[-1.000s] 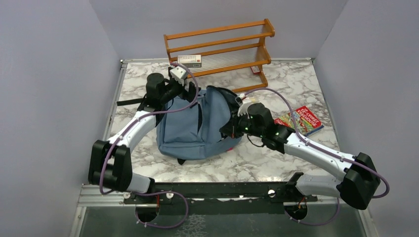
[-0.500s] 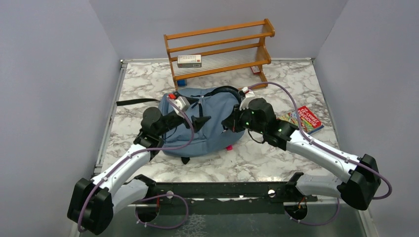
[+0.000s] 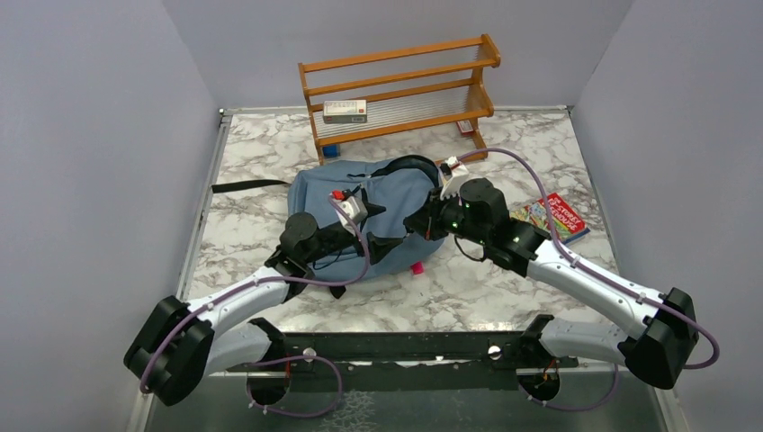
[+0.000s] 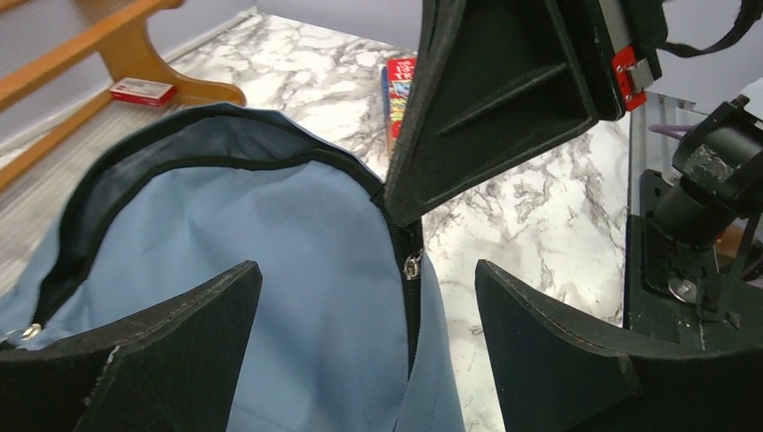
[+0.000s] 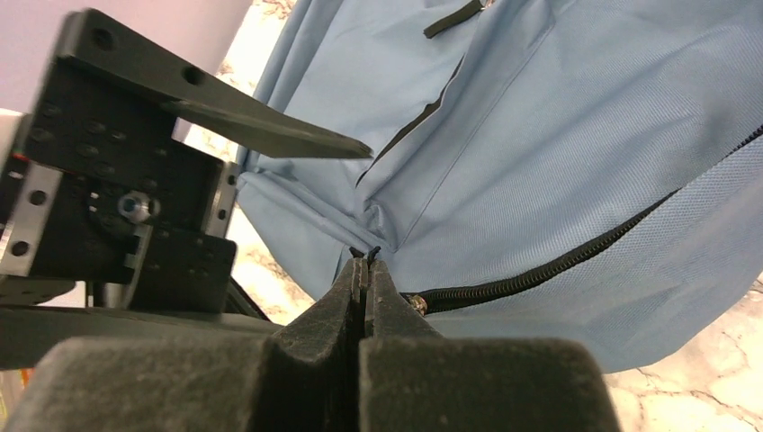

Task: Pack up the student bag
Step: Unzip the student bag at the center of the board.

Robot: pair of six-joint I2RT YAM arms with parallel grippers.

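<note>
The student bag (image 3: 396, 193) lies flat mid-table, dusty blue with a black zipper (image 5: 558, 265). My right gripper (image 3: 417, 224) is at the bag's right edge. In the right wrist view it (image 5: 365, 256) is shut on a small black zipper pull, with the zipper end beside its tips. My left gripper (image 3: 382, 229) hangs open over the bag's near right part. In the left wrist view it (image 4: 367, 266) straddles blue fabric (image 4: 270, 216) and a metal zipper slider (image 4: 413, 265), holding nothing. The bag's inside is partly in view.
A wooden rack (image 3: 400, 85) stands at the back with a white box (image 3: 345, 111) on it. A small red box (image 3: 465, 127) lies by its foot. A colourful book (image 3: 551, 219) lies right of the bag. A pink item (image 3: 417, 267) peeks out at the bag's near edge.
My left arm has drawn back from the bag's far left corner to its near right part, jaws open. The bag has shifted and flattened. The right gripper has stayed shut at the bag's right edge.
</note>
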